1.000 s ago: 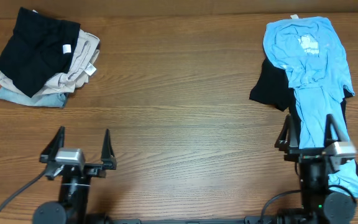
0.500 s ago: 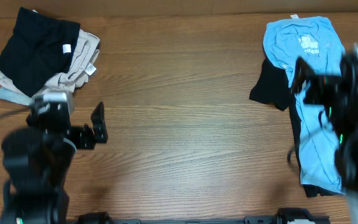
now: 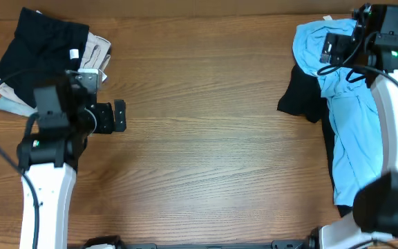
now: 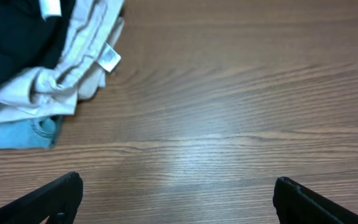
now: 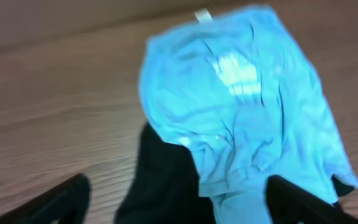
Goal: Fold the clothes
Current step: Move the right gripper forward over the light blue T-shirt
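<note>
Both arms are now stretching forward from the near edge. The right gripper (image 3: 338,47) is hovering, jaws spread, over the light-blue T-shirt (image 3: 354,138), which is lying on a black garment (image 3: 301,97) at the right of the surface (image 3: 206,104). The left gripper (image 3: 118,116), jaws released, is hanging beside the stacked clothes (image 3: 43,62).

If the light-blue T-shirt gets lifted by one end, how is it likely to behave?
The light-blue T-shirt is crumpled and wrinkled, so it will probably drape limp, not hold shape. It lies stretched long on the table, so the far end will likely drag. It overlaps a black garment, which may shift along with it.
</note>
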Tool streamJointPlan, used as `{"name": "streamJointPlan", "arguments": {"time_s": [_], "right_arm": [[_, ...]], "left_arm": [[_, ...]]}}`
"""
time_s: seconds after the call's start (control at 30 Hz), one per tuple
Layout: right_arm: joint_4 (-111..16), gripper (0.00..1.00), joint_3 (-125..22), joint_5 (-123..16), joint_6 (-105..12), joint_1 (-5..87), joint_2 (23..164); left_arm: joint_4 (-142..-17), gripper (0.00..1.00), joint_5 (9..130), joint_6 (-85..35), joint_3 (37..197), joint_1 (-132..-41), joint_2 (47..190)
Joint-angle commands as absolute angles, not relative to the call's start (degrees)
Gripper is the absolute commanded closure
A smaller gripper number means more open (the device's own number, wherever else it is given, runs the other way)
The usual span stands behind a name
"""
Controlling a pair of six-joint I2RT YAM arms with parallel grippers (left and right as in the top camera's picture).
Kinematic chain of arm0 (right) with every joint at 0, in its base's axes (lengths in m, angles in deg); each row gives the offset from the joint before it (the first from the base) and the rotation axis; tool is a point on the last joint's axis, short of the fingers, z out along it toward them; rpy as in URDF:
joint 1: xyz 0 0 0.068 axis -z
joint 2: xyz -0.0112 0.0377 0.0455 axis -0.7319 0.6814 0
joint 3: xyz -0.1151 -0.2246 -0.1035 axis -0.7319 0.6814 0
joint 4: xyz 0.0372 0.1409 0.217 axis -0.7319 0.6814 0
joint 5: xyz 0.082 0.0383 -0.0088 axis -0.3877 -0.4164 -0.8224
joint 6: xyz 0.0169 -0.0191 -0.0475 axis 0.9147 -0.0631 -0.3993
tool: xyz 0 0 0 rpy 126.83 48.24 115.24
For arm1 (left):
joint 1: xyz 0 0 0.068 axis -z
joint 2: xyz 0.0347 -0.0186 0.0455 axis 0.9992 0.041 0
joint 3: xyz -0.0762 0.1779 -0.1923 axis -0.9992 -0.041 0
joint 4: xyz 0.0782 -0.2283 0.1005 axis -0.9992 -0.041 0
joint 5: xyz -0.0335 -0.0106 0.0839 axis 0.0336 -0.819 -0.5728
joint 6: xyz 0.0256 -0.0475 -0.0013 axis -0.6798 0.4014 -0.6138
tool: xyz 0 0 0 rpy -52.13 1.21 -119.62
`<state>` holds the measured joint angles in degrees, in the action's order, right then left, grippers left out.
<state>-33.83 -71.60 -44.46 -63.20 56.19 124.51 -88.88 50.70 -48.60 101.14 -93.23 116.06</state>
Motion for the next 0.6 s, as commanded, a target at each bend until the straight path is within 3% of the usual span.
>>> {"name": "streamJointPlan", "arguments": {"time_s": [0.0,0.3,0.57], "right_arm": [[-34.8,0.2,-72.7,-43.6,-66.6,57.4,129.6],[-35.2,0.42,-72.7,-44.1,-69.1,57.4,142.0],[-37.4,0.45,-72.3,-44.2,-69.3,57.4,148.4]], "left_arm": [[-87.3,0.0,50.8,-50.2,102.2,-92.9,117.7],[-86.4,0.0,50.7,-50.2,102.2,-92.9,118.0],[-86.4,0.02,50.5,-50.2,102.2,-92.9,118.0]]}}
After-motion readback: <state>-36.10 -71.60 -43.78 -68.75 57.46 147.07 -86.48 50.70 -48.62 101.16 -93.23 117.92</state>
